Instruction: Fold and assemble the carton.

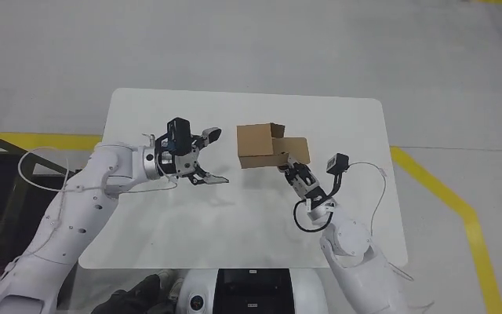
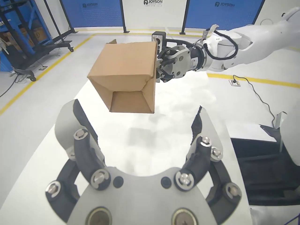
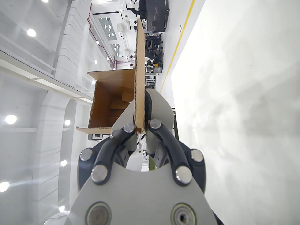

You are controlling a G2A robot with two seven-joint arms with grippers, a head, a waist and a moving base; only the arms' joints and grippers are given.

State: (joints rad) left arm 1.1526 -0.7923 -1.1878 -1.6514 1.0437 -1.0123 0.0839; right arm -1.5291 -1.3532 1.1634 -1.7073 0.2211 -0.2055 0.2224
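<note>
A brown carton is held above the white table, its flaps partly unfolded. My right gripper is shut on one of the carton's side flaps, pinching the cardboard edge between both fingers. The left wrist view shows the carton hanging in the air with its underside partly folded and the right gripper behind it. My left gripper stands open a short way to the carton's left, facing it, with nothing between its fingers.
The table's far edge lies behind the carton. A pale cable runs from the right arm over the table's right side. Grey floor with yellow lines surrounds the table.
</note>
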